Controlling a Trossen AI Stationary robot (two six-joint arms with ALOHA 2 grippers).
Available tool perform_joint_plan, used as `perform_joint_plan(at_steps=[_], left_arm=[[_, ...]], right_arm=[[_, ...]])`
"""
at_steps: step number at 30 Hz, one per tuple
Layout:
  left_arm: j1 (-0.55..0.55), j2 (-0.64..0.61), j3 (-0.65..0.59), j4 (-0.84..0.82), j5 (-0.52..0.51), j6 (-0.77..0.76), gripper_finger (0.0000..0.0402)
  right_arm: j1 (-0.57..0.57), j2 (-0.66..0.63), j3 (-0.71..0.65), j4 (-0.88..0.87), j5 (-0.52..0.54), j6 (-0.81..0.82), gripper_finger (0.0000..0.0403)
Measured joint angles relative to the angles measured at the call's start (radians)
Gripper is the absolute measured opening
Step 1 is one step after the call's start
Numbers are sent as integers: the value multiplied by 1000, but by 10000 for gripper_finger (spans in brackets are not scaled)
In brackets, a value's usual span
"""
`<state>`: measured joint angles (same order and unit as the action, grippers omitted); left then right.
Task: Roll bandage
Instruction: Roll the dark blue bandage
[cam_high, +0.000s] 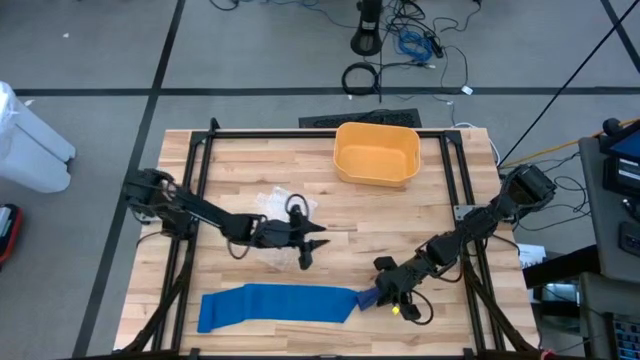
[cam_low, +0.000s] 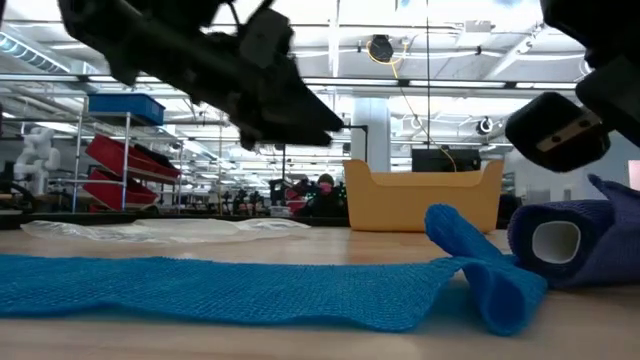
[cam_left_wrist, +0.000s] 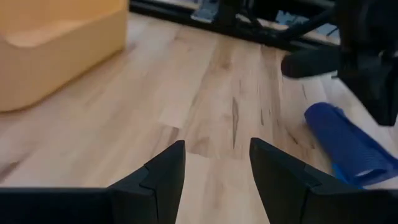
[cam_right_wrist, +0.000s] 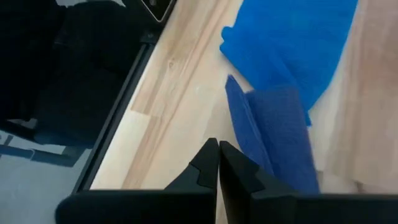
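A blue bandage (cam_high: 275, 305) lies flat along the table's near edge. Its right end is wound into a roll (cam_high: 368, 298) around a white core (cam_low: 556, 243), and the roll rests on the table. My right gripper (cam_high: 385, 293) is shut, with nothing between its fingers, right beside the roll (cam_right_wrist: 273, 140). My left gripper (cam_high: 310, 247) is open and empty above the middle of the table, behind the bandage. In the left wrist view the roll (cam_left_wrist: 345, 143) lies ahead of the open fingers (cam_left_wrist: 214, 168). My right gripper's shut fingers (cam_right_wrist: 231, 163) stand close against the roll's side (cam_right_wrist: 249, 134). I cannot tell whether they touch it.
A yellow bin (cam_high: 376, 153) stands at the table's far edge. A clear plastic wrapper (cam_high: 275, 203) lies left of the middle, behind my left gripper. Black frame rails (cam_high: 195, 190) run along the table's left, right and far sides.
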<state>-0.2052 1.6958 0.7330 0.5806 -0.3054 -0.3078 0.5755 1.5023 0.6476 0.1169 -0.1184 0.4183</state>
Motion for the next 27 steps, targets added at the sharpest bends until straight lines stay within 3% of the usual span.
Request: perform_joint_plan(at_steps=[8,19,23,27], left_arm=[[0,175,167,2,112,25,185],[17,201,196,-27,127,26,185],[18,200,196,-60,121,26,185],[21,200,196,-67,118,26,185]], right_arm=[[35,12,0,-72,-20,26,0],[26,173,3,5,-5,-18,0],[10,209,4,17,51,-9,0],[-7,205,4,24,171,-52,0]])
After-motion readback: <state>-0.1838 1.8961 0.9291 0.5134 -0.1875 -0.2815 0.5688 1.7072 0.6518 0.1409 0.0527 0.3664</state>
